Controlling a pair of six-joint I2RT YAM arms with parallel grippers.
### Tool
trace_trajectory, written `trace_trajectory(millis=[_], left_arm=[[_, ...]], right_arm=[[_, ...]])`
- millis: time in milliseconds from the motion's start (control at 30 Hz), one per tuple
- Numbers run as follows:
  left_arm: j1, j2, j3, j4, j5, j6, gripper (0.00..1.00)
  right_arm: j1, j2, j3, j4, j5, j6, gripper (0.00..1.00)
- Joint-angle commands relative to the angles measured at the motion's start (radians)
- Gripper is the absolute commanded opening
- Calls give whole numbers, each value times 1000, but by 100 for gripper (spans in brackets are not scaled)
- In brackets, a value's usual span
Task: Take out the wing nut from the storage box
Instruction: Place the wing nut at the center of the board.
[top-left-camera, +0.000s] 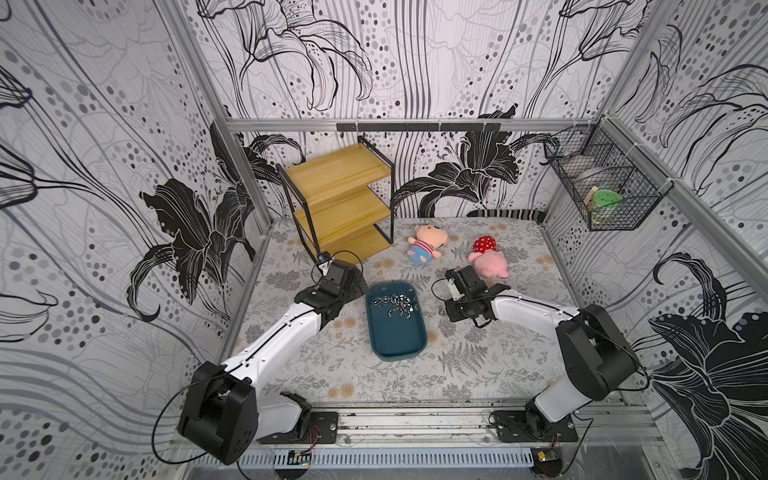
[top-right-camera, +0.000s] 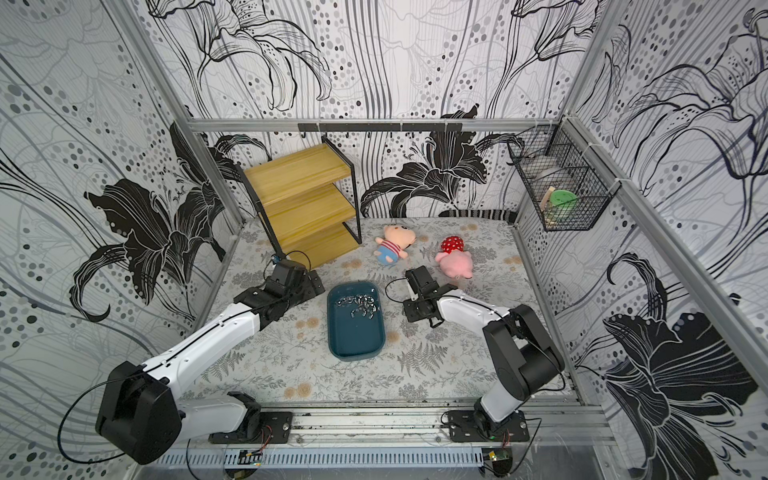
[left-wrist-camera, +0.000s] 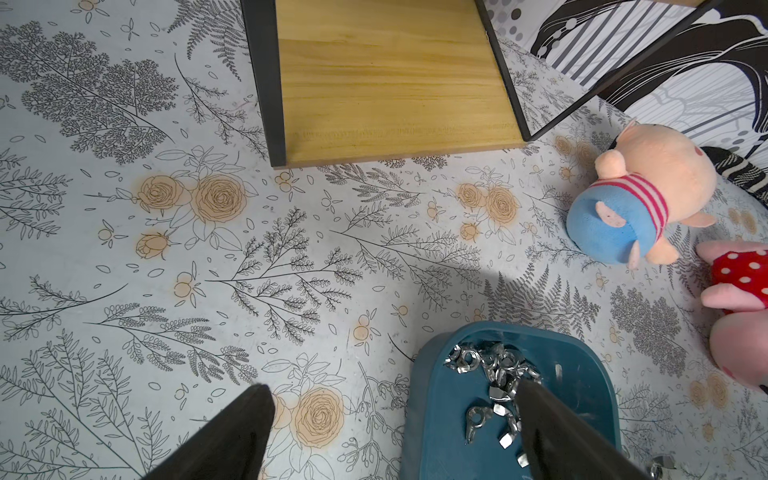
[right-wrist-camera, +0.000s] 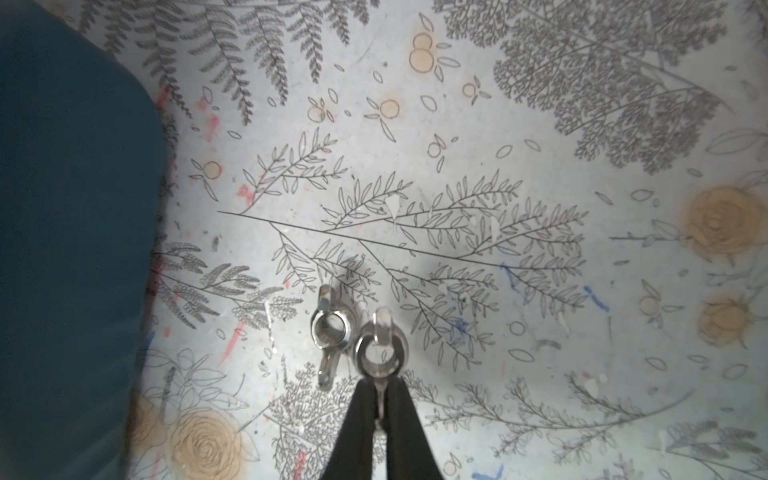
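Nearest, on the right: right tool pinched almost fully closed on 1 wing of a wing nut, ring side toward the wrist camera. Holds it over the bench, outside the storage box and near that box's long side. Just beside it, a 2nd wing nut flat on the bench; touching the held one or not, cannot tell.

On the left: left tool spread wide, gripping nothing. 1 finger over the far end of the storage box, above a heap of wing nuts. The other finger over the patterned bench beside the box.

Between the 2 arms in both top views: the storage box flat on the bench, long axis running away from the robot, the heap gathered at its far end.

Farther back: 2 plush toys, a striped one and a pink one, lying apart on the bench. Behind them toward the left, against the back wall, a wooden shelf with 3 tiers. High on the right wall, a wire basket.
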Motion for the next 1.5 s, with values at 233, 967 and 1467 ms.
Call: trace_trajectory(millis=[233,967,1467], left_arm=[[-3,-1,23,4,-23,5,95],[-3,-15,13,1,-33,2,95],[-3,-16,10,3,-31,-1,95]], right_arm=[[-7,42,-13,25,-13,11,2],[-8,76,-5,5,-17,23,19],[6,-87,127,-70,-30,13,30]])
